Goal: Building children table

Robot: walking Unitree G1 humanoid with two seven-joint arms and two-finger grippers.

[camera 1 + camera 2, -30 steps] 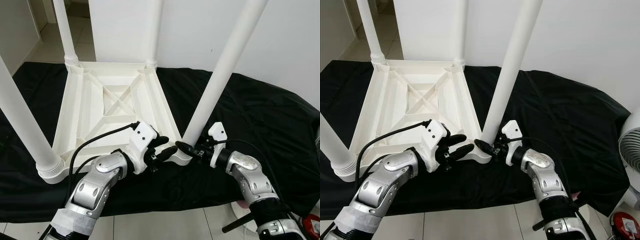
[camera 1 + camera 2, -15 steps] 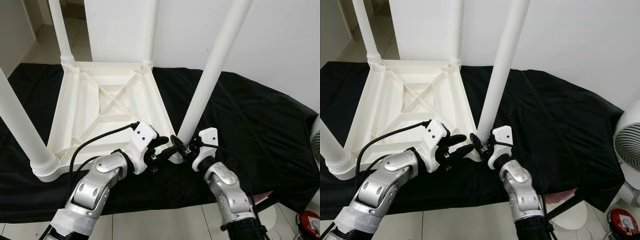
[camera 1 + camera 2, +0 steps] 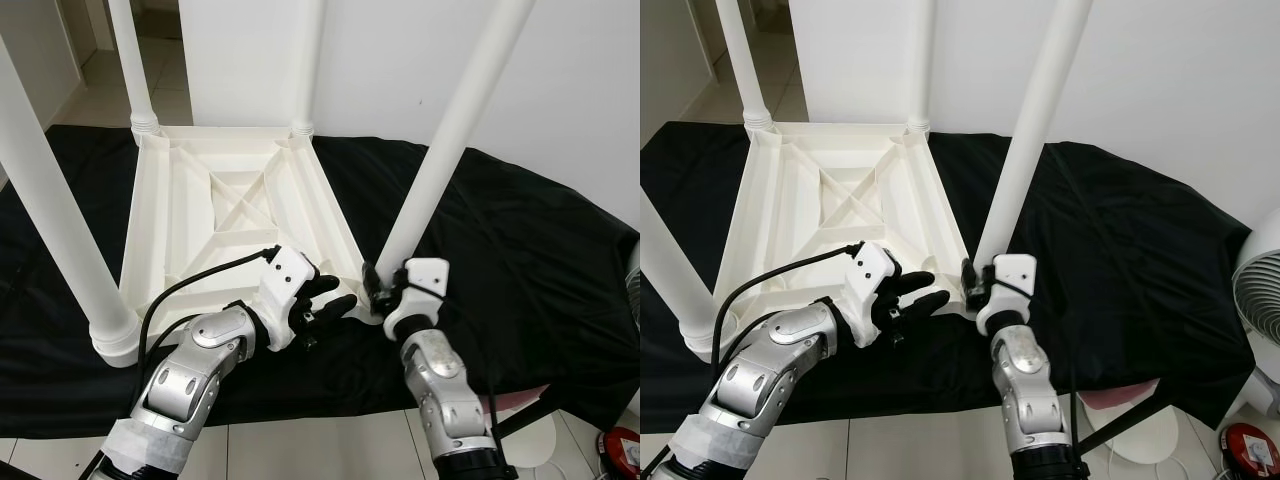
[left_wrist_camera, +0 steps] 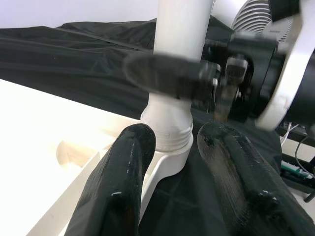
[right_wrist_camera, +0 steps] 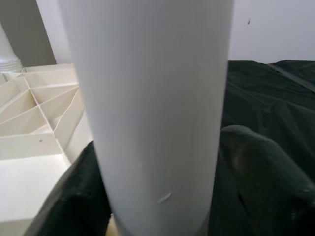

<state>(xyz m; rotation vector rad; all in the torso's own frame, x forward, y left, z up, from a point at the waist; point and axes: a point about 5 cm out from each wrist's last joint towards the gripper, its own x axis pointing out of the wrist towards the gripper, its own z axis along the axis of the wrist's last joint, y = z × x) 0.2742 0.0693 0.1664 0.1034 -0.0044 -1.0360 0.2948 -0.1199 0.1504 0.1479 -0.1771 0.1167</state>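
A white plastic children's table (image 3: 215, 215) lies upside down on a black cloth, its four legs pointing up. My right gripper (image 3: 371, 287) is at the bottom of the near right leg (image 3: 450, 140), just above the corner socket. In the right wrist view that leg (image 5: 157, 113) stands between the two fingers (image 5: 261, 182), which press its sides. My left gripper (image 3: 335, 296) hovers open just left of the same corner. In the left wrist view its fingers (image 4: 123, 182) frame the leg's ribbed collar (image 4: 170, 132) without touching it.
The black cloth (image 3: 520, 240) covers a raised work table under the children's table and ends at pale tiles close to me. The near left leg (image 3: 60, 220) and two far legs (image 3: 130, 60) stand tall. A white fan (image 3: 1260, 290) and a red object (image 3: 1252, 455) sit at the right.
My right arm has swung in from the right to straight before me, and its gripper has closed around the base of the near right leg. The left gripper has stayed put.
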